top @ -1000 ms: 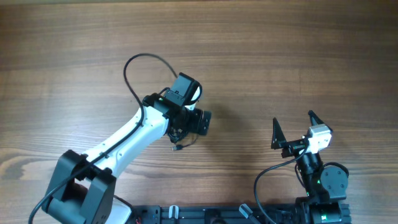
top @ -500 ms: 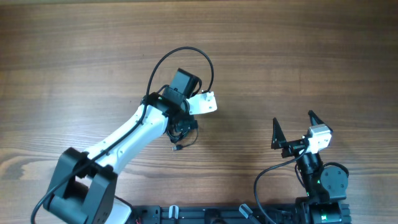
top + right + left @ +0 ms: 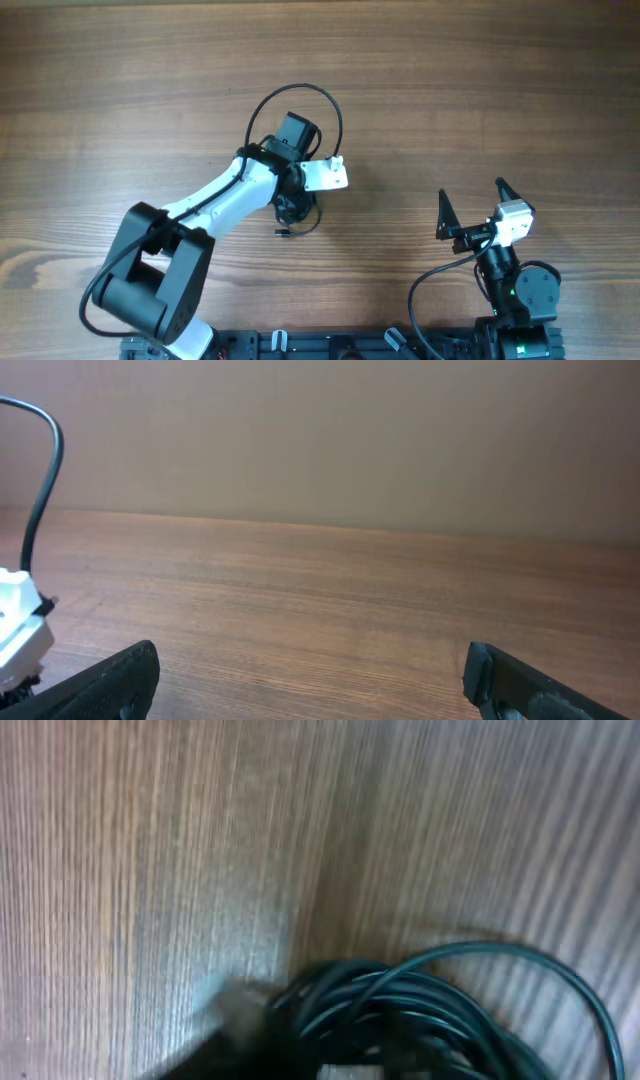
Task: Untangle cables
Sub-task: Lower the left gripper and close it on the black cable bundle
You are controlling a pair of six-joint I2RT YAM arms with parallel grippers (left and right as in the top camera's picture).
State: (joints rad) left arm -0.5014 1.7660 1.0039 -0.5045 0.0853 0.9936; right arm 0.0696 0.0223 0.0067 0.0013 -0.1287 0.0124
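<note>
The cables (image 3: 297,222) lie as one small knotted black bundle on the wooden table (image 3: 480,80), mostly hidden under my left gripper (image 3: 293,207), which points straight down onto them. A small plug end (image 3: 283,232) pokes out below it. In the blurred left wrist view the cables (image 3: 430,1005) fill the bottom of the frame right at my left gripper (image 3: 340,1068), whose jaws have drawn in around the bundle. My right gripper (image 3: 470,190) stands wide open near the front right, far from the cables. In its own view the right gripper (image 3: 310,680) holds nothing.
A thicker black camera cable (image 3: 295,95) loops above the left wrist and its white camera module (image 3: 326,176). The right arm's base (image 3: 520,300) sits at the front edge. Bare wood surrounds the bundle.
The left wrist has turned and come down onto the bundle, and its jaws have narrowed from wide open. The left arm's base link has swung right. The right arm has not moved.
</note>
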